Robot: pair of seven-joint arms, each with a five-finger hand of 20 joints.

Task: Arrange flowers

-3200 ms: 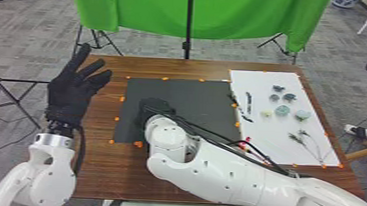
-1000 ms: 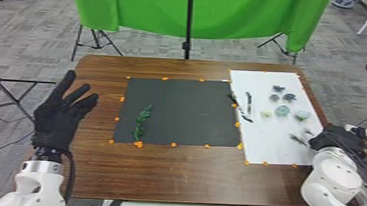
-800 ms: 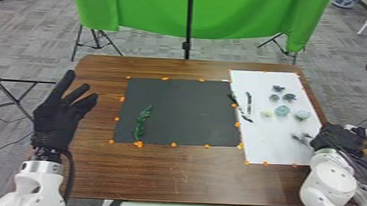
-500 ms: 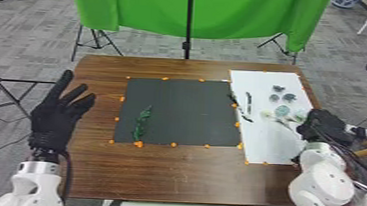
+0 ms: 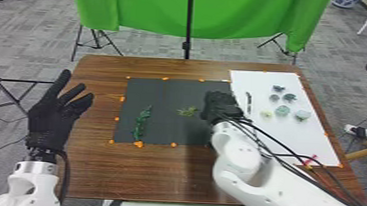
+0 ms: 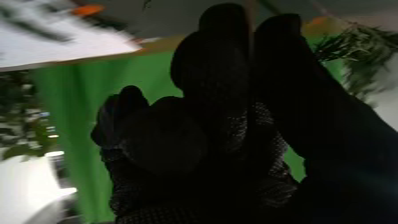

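While the right hand (image 5: 221,105) pinches a fine sprig (image 5: 187,111) over the black sheet (image 5: 166,93), placement likely calls for lowering it flat, clear of the leafy stem (image 5: 142,121), before release; left hand (image 5: 51,118) open, beyond the sheet's left edge.

On your one white sheet (image 5: 289,138), you have three dark blooms (image 5: 290,97) toward the far edge, three pale blooms (image 5: 282,111) closer in and one dark twig (image 5: 248,100) by the left edge. Your one black mat (image 5: 176,93) shows one green sprig lying on it.
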